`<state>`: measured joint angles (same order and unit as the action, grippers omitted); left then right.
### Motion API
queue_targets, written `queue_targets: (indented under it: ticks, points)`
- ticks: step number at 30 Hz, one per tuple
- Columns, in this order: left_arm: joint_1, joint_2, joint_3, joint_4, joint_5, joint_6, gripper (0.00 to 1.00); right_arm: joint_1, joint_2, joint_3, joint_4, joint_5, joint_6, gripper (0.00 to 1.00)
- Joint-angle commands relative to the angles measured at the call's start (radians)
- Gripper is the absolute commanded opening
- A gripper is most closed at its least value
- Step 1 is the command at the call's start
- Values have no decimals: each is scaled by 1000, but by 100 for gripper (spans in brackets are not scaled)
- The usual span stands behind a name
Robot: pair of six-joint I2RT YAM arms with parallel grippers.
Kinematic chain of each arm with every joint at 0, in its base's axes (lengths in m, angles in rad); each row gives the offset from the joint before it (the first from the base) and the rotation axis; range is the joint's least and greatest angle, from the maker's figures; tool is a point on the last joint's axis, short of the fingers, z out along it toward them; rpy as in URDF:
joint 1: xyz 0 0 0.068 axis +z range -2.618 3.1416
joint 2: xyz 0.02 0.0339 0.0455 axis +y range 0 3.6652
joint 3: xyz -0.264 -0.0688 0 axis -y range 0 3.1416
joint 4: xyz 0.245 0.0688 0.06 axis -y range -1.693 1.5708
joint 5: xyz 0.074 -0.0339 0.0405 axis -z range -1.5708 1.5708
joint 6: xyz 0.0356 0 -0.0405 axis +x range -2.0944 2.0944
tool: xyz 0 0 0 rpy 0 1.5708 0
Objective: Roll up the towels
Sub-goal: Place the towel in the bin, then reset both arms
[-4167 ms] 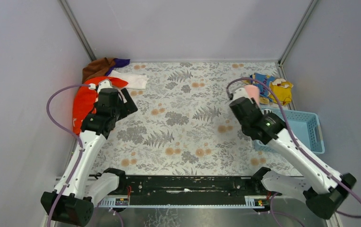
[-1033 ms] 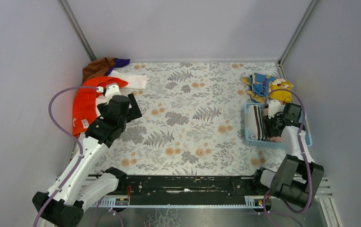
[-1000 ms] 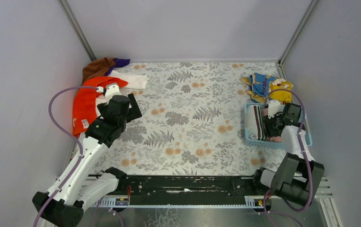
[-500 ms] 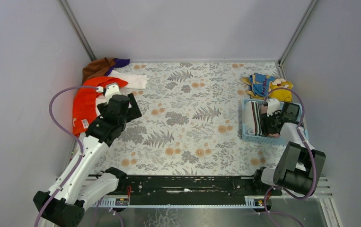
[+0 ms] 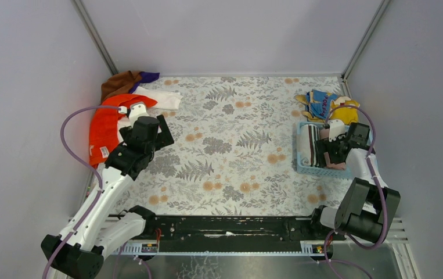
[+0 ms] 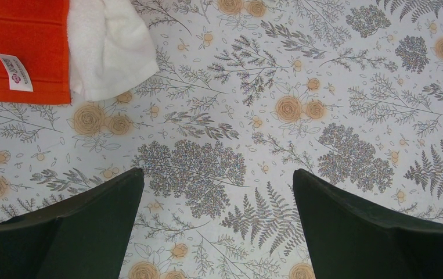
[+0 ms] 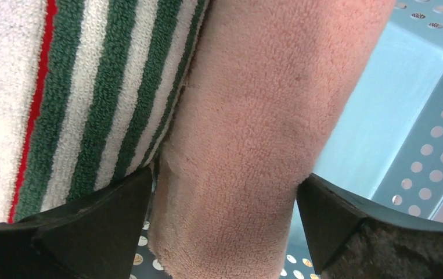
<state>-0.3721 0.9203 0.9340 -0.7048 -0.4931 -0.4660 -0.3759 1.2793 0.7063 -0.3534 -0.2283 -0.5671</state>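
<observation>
Right gripper (image 7: 223, 177), spread wide, straddles a pink towel (image 7: 254, 116) in the basket (image 7: 434, 139). Left gripper (image 6: 218, 172) hangs wide over the desk (image 6: 323, 70).

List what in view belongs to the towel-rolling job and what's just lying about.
Job:
pink towel, rolled
striped towel, rolled
blue basket holding both
right end effector, open astride the pink towel
orange towel, white towel and brown cloth, unrolled

Lying about:
floral table cover
blue-and-yellow cloth behind the basket, possibly another towel
</observation>
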Motion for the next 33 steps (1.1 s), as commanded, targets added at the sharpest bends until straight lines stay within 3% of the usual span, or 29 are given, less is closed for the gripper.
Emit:
queue_targets:
  ticks: [1, 15, 19, 27, 33]
  points:
    - [6, -12, -9, 52, 1, 10, 100, 3, -25, 49, -53, -33, -5, 99]
    - [7, -5, -5, 47, 8, 10, 100, 3, -154, 214, -135, 4, 28, 100]
    - [15, 8, 1, 45, 17, 6, 100, 3, -271, 229, -84, -10, 174, 100]
    - [94, 37, -4, 53, 83, -6, 100, 11, -506, 158, 131, -212, 511, 99]
    - [122, 32, -10, 53, 53, -16, 100, 142, -632, 117, 206, -78, 577, 99]
